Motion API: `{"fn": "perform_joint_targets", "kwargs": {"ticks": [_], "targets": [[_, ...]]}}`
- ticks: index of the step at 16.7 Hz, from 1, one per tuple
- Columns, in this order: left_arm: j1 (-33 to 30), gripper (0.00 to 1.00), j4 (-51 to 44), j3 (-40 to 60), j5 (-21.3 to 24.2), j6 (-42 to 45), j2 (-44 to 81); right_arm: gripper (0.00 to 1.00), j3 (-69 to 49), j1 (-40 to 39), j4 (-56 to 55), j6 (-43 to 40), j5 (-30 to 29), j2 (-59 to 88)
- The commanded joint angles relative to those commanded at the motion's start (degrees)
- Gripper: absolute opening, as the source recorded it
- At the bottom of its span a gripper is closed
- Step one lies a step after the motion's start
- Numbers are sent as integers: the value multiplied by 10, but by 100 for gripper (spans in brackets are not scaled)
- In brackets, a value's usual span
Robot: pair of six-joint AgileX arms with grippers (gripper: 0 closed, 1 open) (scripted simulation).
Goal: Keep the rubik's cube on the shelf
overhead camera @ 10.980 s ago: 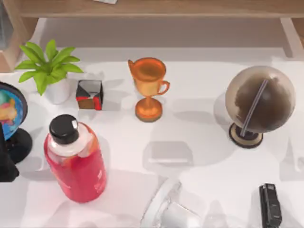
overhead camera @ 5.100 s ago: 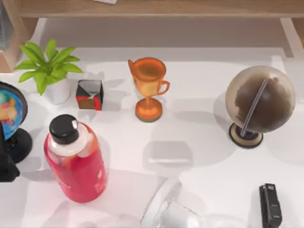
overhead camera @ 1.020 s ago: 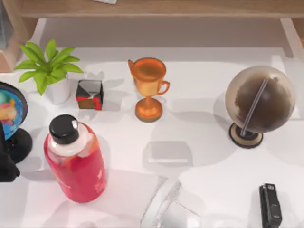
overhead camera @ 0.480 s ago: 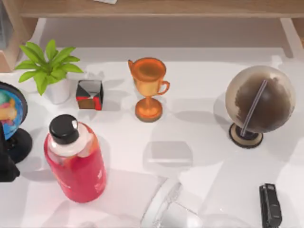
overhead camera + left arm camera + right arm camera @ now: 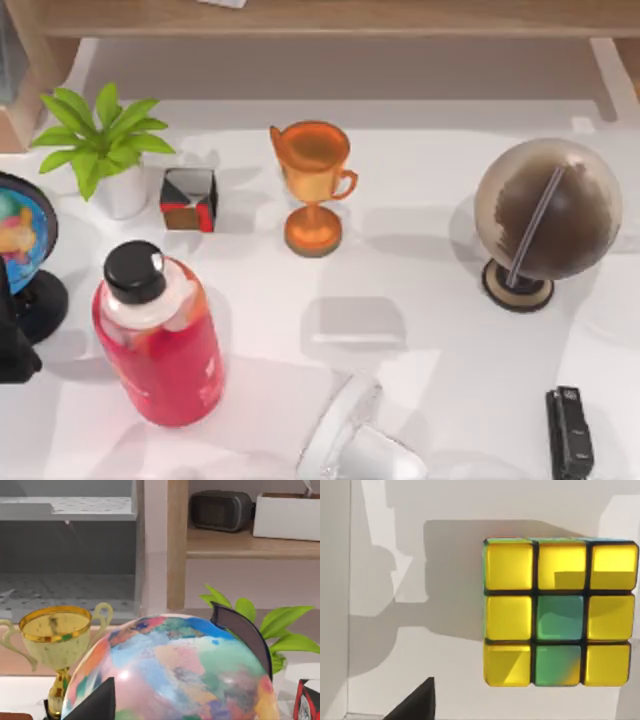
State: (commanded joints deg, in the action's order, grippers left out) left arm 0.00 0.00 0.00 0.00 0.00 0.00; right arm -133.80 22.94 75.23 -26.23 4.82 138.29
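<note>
The rubik's cube (image 5: 560, 612) lies flat on a white surface in the right wrist view, its face yellow with two green tiles. A dark tip of my right gripper (image 5: 415, 705) shows a little way from it, not touching. A pale object sits at the top view's bottom edge. The shelf (image 5: 330, 15) is a light-brown board along the back; the left wrist view shows it (image 5: 240, 542) carrying a black heater and a white box. My left arm (image 5: 12, 350) is parked at the left edge, beside the colourful globe (image 5: 170, 675).
On the table stand a potted plant (image 5: 100, 140), a black, red and grey cube (image 5: 189, 199), an orange trophy (image 5: 314, 185), a brown globe (image 5: 547, 215), a red bottle (image 5: 160, 335) and a black stapler (image 5: 570, 432). The shelf's wooden side supports flank the back.
The light on the pale object at the bottom edge has changed slightly and the shadows on the table's right side have moved. The table's objects and the left arm have stayed put.
</note>
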Motion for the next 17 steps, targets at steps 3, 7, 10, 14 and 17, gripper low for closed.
{"fn": "perform_joint_targets", "kwargs": {"ticks": [3,7,10,14,17], "targets": [[0,100,0,0,0,0,0,100,0,0,0,0,0,0],[0,100,0,0,0,0,0,100,6,0,-10,0,0,6],[0,100,0,0,0,0,0,100,27,-6,-60,6,-2,30],[0,100,0,0,0,0,0,100,42,-11,-93,11,-3,50],[0,100,0,0,0,0,0,92,42,-11,-93,11,-3,50]]}}
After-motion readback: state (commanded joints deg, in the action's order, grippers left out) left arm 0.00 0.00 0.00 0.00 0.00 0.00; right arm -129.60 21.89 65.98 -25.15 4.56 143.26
